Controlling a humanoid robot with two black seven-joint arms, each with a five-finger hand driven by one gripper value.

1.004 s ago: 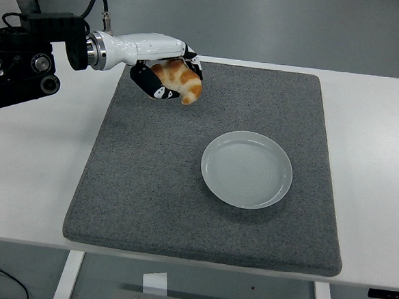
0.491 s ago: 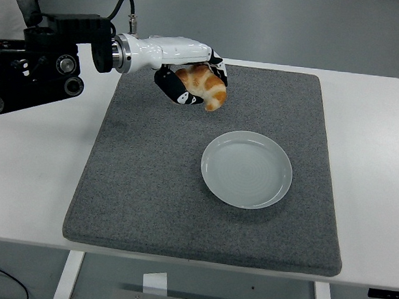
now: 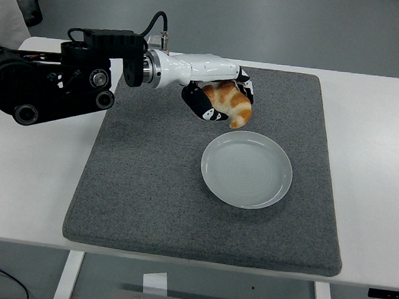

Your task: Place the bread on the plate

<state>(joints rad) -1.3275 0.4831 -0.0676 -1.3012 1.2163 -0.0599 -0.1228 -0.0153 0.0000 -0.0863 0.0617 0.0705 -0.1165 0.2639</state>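
Observation:
A golden-brown bread roll point(image 3: 231, 104) with white stripes hangs in the air, held by my left hand point(image 3: 220, 99), whose black and white fingers are curled around it. The hand and bread sit just beyond the far left rim of the pale round plate point(image 3: 247, 169), which lies on the grey mat point(image 3: 142, 180) right of centre. Nothing lies on the plate. My left arm reaches in from the left edge across the mat's far part. My right arm does not show.
The grey mat covers most of the white table point(image 3: 26, 185). A person's white sleeve point(image 3: 4, 9) and a dark object show at the top left corner.
My left hand has carried the bread to the right and slightly nearer, from the mat's far left part to just beside the plate's far rim.

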